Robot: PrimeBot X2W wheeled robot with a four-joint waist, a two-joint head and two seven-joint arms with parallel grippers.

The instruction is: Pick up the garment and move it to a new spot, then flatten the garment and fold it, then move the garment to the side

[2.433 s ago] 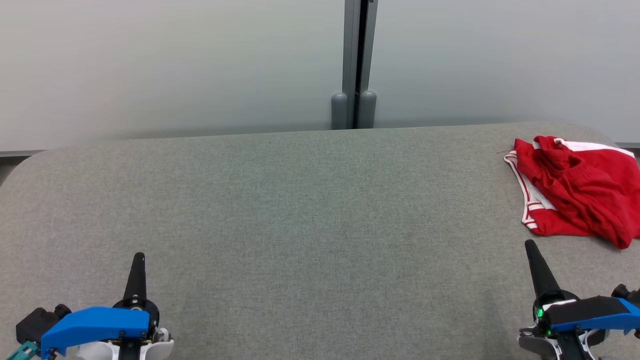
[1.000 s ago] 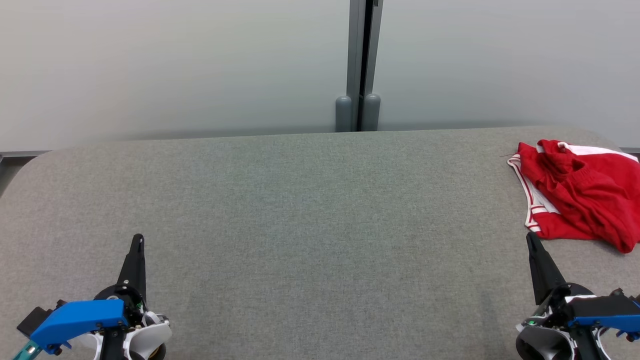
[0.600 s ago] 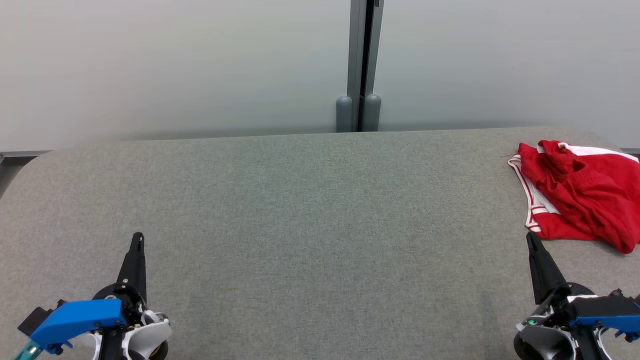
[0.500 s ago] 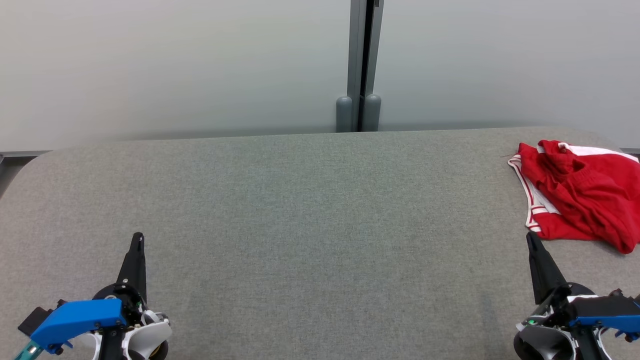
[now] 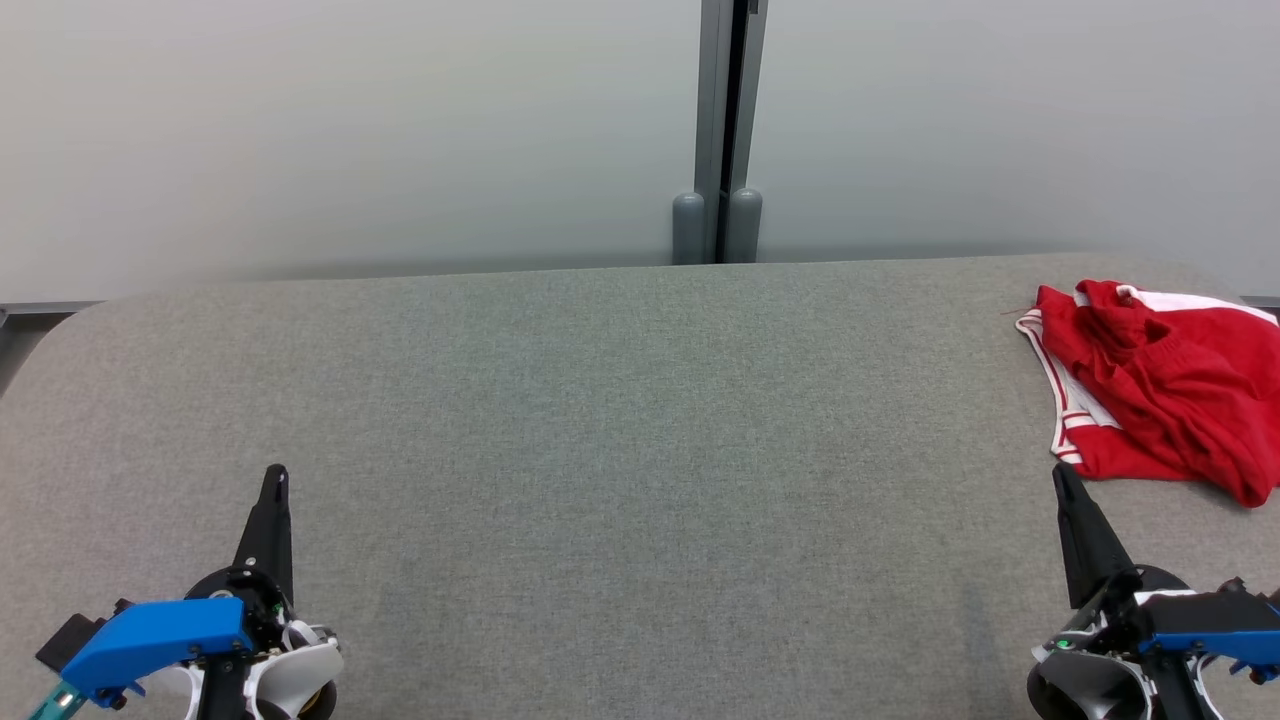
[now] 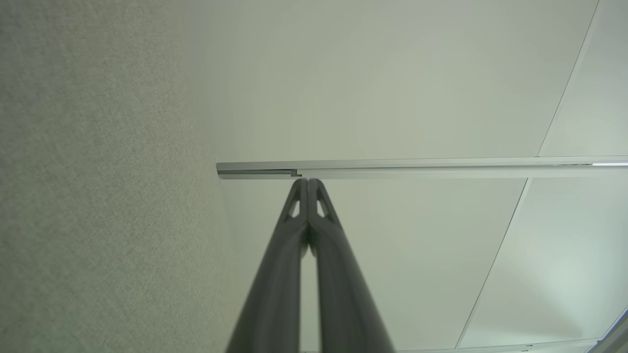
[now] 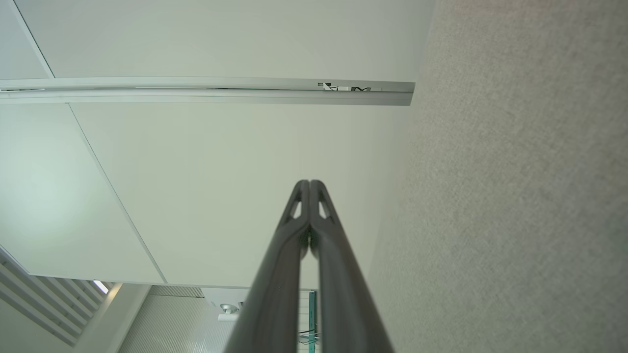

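Nothing has shifted in the last half-second. Set against the oldest frame, the whole head view has slid a little, so the camera moved, and the left claw's tip now reaches slightly farther up the table.

Nearest, at the lower left of the head view, the left claw points away over the table. Its two dark fingers are pressed together to a single point, with nothing between them. At the lower right, the right claw is pinched closed the same way and holds nothing. Its tip is close to the near corner of the garment, and no cloth is caught in it.

The table is covered in grey fabric with rounded far corners, and it stretches bare between the two claws.

The garment is red with white trim. It lies crumpled in a heap on the far right of the table, and the right edge of the view cuts it off.

Beyond the table stands a pale wall. A grey upright post splits it near the middle.
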